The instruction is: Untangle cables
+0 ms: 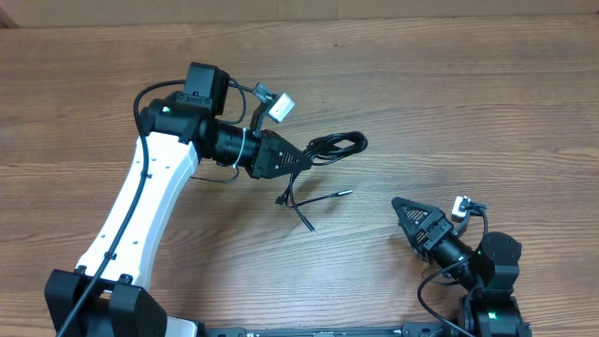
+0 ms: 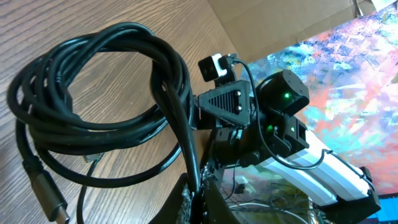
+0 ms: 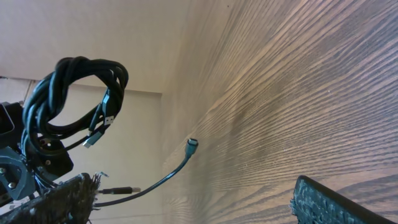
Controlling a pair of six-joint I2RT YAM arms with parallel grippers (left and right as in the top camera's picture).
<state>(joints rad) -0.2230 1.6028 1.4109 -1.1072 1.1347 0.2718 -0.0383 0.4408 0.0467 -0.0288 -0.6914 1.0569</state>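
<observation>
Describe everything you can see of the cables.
The cables are thin, glossy black cords, rubbery-looking, looped together into a loose coil. The left gripper is shut on one side of the coil, holding it over the wooden table. Several loose ends with small plugs trail out near the gripper; whether they rest on the table is unclear.

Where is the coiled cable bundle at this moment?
In the overhead view the cable bundle is mid-frame, just beyond the tip of the left gripper, which is shut on it. Its loose plug ends trail just below it in that view.
</observation>
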